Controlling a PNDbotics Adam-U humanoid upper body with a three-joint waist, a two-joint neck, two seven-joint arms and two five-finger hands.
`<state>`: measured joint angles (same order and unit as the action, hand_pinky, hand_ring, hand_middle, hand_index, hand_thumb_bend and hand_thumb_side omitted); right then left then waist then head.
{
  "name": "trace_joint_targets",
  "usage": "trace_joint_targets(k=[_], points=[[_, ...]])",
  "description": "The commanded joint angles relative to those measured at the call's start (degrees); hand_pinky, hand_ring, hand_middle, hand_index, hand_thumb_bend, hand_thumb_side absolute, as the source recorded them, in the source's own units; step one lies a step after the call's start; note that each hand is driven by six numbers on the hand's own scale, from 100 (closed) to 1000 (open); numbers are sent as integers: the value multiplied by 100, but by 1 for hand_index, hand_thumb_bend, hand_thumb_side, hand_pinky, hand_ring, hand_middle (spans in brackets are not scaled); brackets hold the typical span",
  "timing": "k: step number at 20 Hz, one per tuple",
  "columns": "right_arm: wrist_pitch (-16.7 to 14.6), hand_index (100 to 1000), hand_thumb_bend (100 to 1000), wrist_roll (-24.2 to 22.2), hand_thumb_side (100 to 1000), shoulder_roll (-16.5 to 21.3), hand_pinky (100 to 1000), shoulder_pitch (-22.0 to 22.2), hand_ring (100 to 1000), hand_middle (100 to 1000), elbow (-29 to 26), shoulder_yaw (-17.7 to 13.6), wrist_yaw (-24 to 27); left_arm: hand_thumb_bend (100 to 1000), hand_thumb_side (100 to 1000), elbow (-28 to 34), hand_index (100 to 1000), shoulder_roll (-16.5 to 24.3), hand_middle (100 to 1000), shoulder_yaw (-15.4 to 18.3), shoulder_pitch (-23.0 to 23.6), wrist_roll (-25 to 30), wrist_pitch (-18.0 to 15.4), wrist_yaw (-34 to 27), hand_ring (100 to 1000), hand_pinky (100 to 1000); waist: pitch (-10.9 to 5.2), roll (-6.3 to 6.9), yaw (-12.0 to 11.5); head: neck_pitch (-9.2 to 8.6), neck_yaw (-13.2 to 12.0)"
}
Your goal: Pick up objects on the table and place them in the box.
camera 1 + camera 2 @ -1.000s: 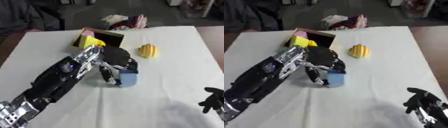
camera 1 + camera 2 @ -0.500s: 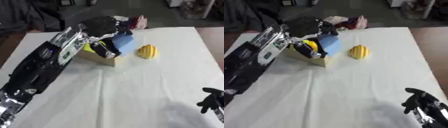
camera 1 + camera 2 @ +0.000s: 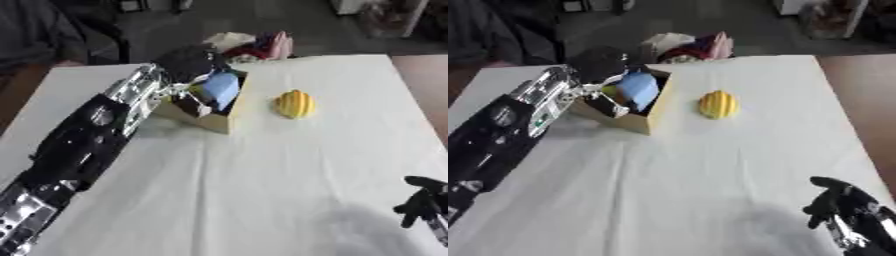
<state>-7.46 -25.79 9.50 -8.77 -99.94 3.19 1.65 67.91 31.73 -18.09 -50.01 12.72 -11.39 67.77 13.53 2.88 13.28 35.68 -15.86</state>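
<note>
While the left hand [image 3: 188,62] grips a blue block [image 3: 220,90], it sits in the box [image 3: 213,120]

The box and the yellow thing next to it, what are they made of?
The box looks like plain cardboard: tan, matte walls with straight folded edges. The yellow thing looks like smooth plastic or rubber, maybe a toy croissant, since it is evenly bright with moulded ridges; which one it is cannot be told.
</note>
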Motion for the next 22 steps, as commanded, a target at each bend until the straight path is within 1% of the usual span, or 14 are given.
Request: trace_joint_targets(k=[1,2,3,5,8,9,10,12,14,16,20,22], points=[[1,828,100,1,442,36,687,-43,457,501,-84,-28,-1,251,405,-107,898,82,844,85,-79,56,25,177,816,846,-104,-25,-4,-59,20],[1,828,100,1,443,37,687,-43,457,501,-84,-29,-1,288,422,-115,911,85,861,85,-78,147,-8,189,830,856,-104,-25,-5,-60,21],[1,828,100,2,443,38,687,-42,457,501,-83,-30,-2,370,452,-93,936,94,893,88,-84,232,-39,186,857,877,-105,-25,-7,-59,24],[2,828,100,3,447,41,687,-38,457,501,-81,-31,-3,417,454,26,951,125,918,94,-101,372,-104,124,876,892,-106,-22,-13,-54,25],[10,828,100,0,449,43,687,-35,457,501,-77,-29,3,431,426,323,963,184,947,98,-140,427,-136,-114,900,909,-110,-16,-13,-53,31],[11,828,100,-2,450,43,687,-35,457,501,-77,-28,4,418,460,431,966,204,956,88,-154,438,-133,-198,905,912,-112,-13,-10,-53,30],[11,828,100,-5,448,42,687,-36,457,501,-78,-26,6,446,423,538,968,221,960,72,-173,455,-133,-271,908,914,-114,-10,-6,-55,29],[14,828,100,-10,448,38,687,-37,457,501,-78,-24,7,489,440,731,978,248,981,32,-221,512,-140,-345,922,924,-120,-2,5,-56,27],[17,828,100,-15,450,29,687,-41,457,501,-78,-20,7,500,446,864,983,248,995,-2,-268,601,-161,-350,930,929,-125,7,20,-58,26],[22,828,100,-22,451,19,687,-47,457,501,-77,-15,8,477,435,916,980,222,990,-20,-314,685,-181,-366,926,926,-128,14,37,-64,27],[36,828,100,-55,457,-16,687,-73,457,501,-71,24,14,359,377,801,962,64,939,-60,-411,657,-263,-628,893,909,-120,18,106,-78,-8],[40,828,100,-89,458,-55,687,-121,458,501,-82,59,30,308,355,638,956,-38,926,-72,-477,611,-301,-775,883,904,-81,16,174,-119,-37]])
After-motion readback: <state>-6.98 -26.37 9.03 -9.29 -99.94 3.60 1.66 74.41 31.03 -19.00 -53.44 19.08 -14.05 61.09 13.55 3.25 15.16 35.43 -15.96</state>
